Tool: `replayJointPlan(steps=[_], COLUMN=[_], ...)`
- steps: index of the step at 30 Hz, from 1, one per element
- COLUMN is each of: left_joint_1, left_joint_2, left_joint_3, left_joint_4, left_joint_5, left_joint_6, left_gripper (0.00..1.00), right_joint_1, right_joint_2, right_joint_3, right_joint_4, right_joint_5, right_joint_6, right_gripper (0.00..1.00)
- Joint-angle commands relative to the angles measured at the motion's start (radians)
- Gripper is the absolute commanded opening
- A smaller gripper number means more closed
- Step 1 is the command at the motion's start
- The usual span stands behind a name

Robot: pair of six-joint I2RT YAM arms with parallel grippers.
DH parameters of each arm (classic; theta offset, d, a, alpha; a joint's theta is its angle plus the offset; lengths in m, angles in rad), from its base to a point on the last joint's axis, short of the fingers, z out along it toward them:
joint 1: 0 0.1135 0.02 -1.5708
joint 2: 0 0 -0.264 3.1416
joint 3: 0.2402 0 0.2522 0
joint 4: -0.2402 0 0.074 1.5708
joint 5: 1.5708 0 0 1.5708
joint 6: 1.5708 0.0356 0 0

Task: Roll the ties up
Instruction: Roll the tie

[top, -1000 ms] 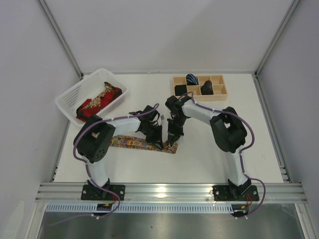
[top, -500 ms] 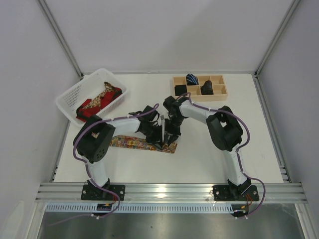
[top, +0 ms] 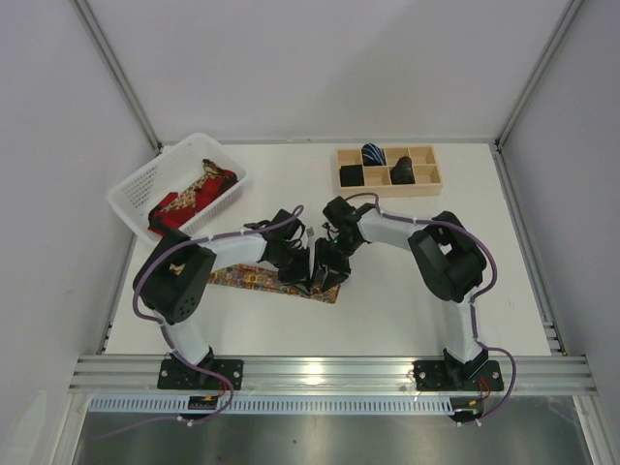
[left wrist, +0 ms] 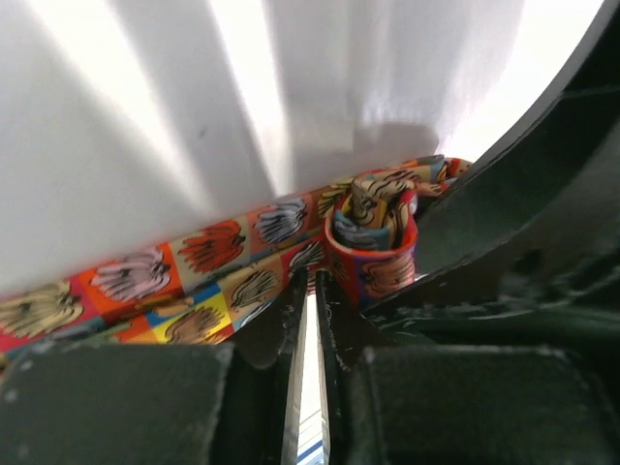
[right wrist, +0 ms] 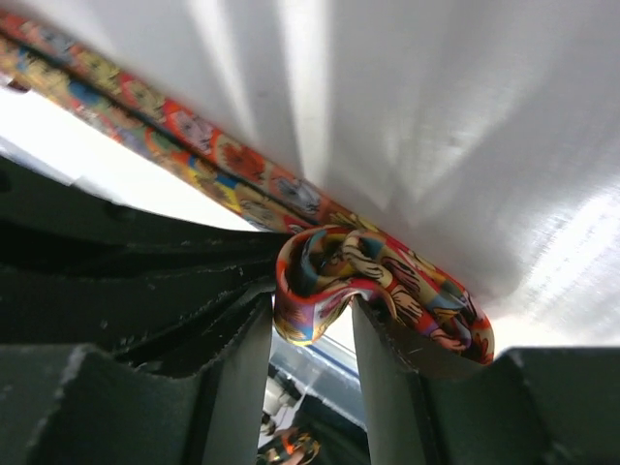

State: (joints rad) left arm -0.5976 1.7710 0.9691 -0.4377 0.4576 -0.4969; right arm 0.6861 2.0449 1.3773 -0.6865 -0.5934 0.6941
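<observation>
Multicoloured tie (top: 242, 278): left jaws pinch it; right jaws half-open around its rolled end.

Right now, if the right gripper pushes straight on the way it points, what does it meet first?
The rolled end of the multicoloured tie, sitting at the fingertips of the right gripper; just beyond it lies the white table, though depth is hard to judge.

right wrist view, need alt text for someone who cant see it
A colourful patterned tie, its end curled into a loose roll, sits between the gripper's two dark fingers. The rest runs up-left across a white table.
</observation>
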Motion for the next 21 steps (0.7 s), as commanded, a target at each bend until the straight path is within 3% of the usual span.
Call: replayJointPlan(steps=[1,15,21], left_joint_1=[0.016,0.074,0.128], left_joint_2=[-0.061,-0.243,-0.240], left_joint_3=[-0.030,-0.029,0.008], left_joint_4=[-0.039,-0.160,-0.148], left_joint_5=[-0.057,-0.109,-0.039], left_joint_6=[0.018,0.014,0.011], left_gripper=[0.14,0.17,0.17], right_joint_1=[0.007,0.004,0.003], right_joint_2=[-0.064,-0.088,-0.069], right_joint_3=[-0.047,-0.153,-0.198], right_joint_4=[0.160,0.363,0.441], right_joint_5=[-0.022,-0.123,-0.167], right_joint_6=[-0.030,-0.027,-0.016], right_gripper=[0.45,0.45,0.33])
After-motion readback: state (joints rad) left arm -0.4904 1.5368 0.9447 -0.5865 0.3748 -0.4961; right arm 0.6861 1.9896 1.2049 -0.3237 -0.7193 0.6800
